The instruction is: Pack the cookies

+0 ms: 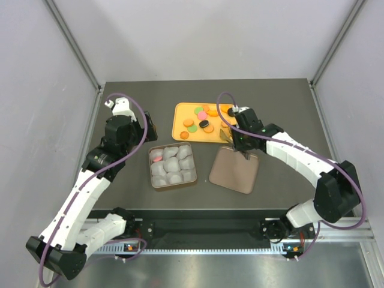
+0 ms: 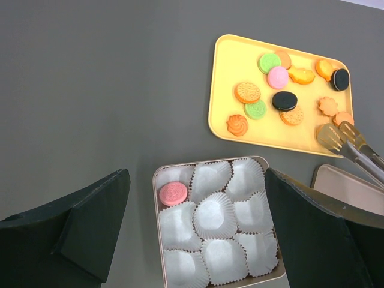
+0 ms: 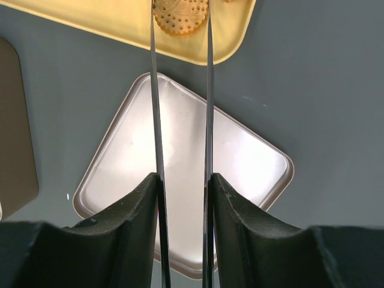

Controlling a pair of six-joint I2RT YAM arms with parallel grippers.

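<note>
Several cookies [image 1: 204,120], orange, green, pink and black, lie on a yellow tray [image 1: 180,135]. One pink cookie [image 2: 173,193] sits in a corner paper cup of the tin [image 2: 157,240]. My right gripper [image 3: 183,177] is shut on metal tongs [image 3: 155,120], whose tips reach over the tray's near right corner. A tan dotted cookie [image 3: 180,15] shows between the blades there; I cannot tell if it is pinched. My left gripper [image 2: 197,174] hangs open high above the table, left of and behind the tin, with nothing between its fingers.
The tin [image 1: 151,174] holds several white paper cups. Its lid [image 1: 234,170] lies flat to the right, under my right wrist. The dark table ends at grey walls left, right and back.
</note>
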